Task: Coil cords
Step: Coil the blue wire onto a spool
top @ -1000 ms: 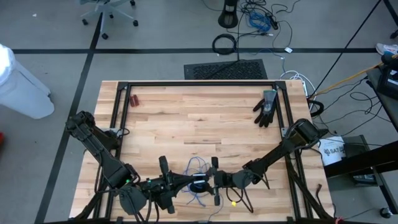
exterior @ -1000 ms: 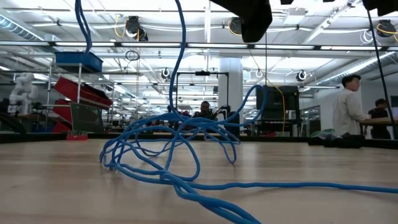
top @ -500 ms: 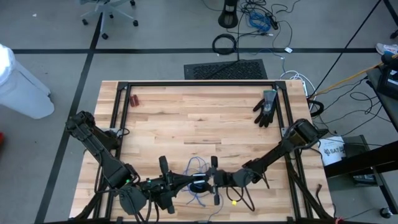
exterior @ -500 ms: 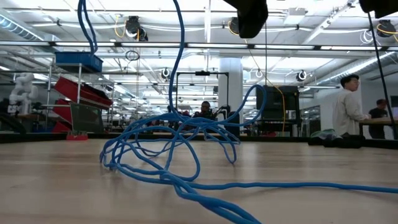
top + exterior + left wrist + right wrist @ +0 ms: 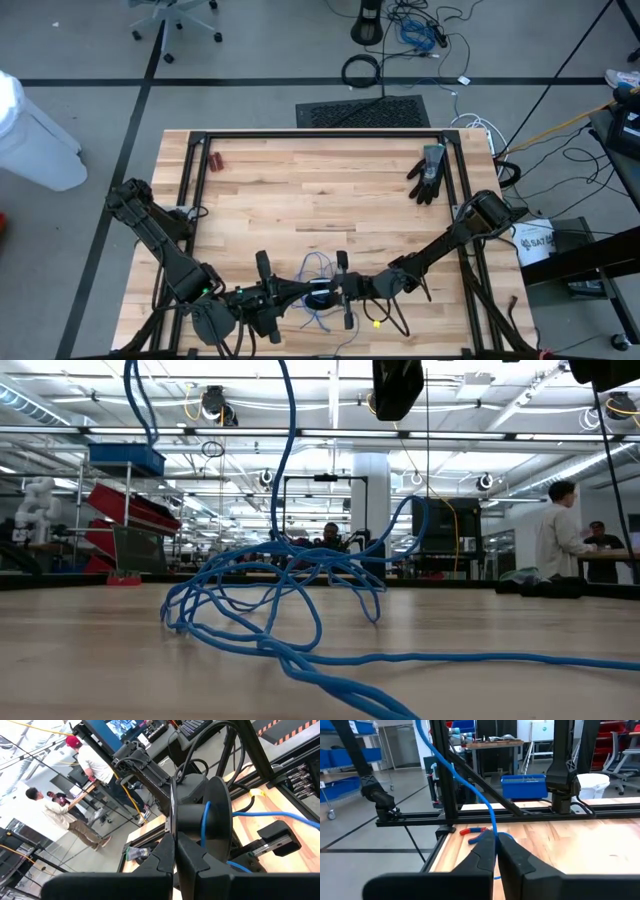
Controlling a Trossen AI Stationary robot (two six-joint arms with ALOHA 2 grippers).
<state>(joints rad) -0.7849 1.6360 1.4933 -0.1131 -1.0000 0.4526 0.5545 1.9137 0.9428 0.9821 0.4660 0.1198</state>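
Low in the overhead frame, on the pale wooden table [image 5: 300,200], the blue cable [image 5: 318,300] lies in a loose tangle. Both grippers meet over it: the left gripper [image 5: 318,291] pressed together, the right gripper [image 5: 496,842] pinching a lifted strand. A black glove [image 5: 429,173] sits upper right. Beyond, a workshop with people [image 5: 560,540] standing.

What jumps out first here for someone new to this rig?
The blue cable, lying in a loose tangle on the wooden table near its front edge, with strands rising up to both arms. The left pincer and the right pincer meet right over that tangle, both shut, the right one closed on the cable. A black glove lies far off at the back right corner.
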